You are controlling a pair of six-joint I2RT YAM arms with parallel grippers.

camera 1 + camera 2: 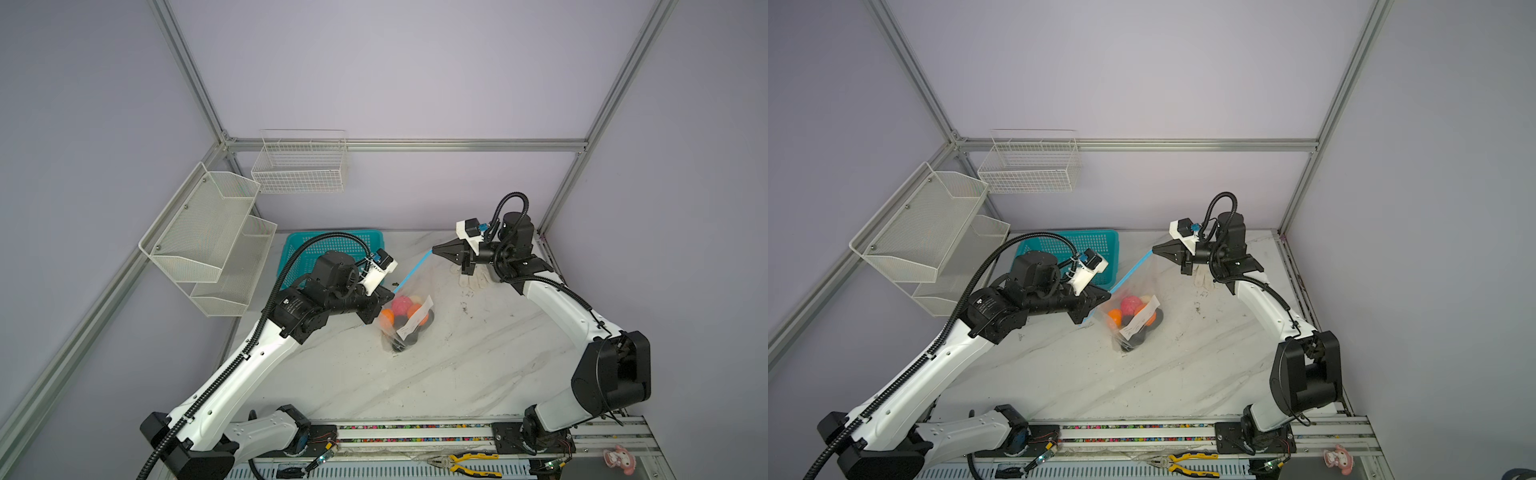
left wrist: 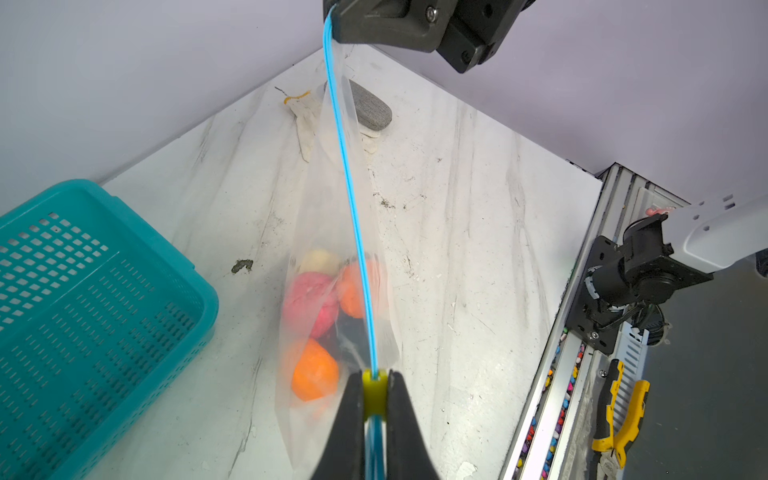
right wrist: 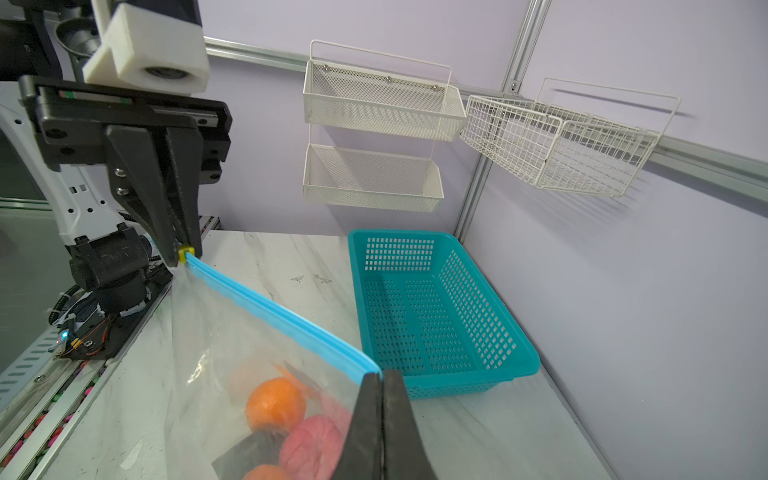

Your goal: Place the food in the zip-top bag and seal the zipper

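Observation:
The clear zip-top bag [image 1: 405, 328] hangs from its light-blue zipper [image 1: 411, 272], stretched taut between both grippers above the marble table [image 1: 457, 365]. The food lies inside at the bottom: a pink ball [image 2: 311, 307], orange balls [image 3: 276, 405], a cream ball [image 2: 318, 261] and dark pieces. My left gripper [image 2: 376, 376] is shut on the yellow slider tab [image 2: 374, 392] at the strip's near end. At the far end my right gripper [image 3: 382, 374] is shut on the zipper [image 3: 282, 316]. Both grippers show in both top views, left [image 1: 1108, 293] and right [image 1: 1154, 248].
An empty teal mesh basket [image 1: 332, 243] stands behind the left arm. White wire racks [image 1: 216, 237] hang on the left wall. A glove and a grey pad [image 2: 370, 110] lie under the right gripper. Pliers [image 1: 469, 463] rest on the front rail.

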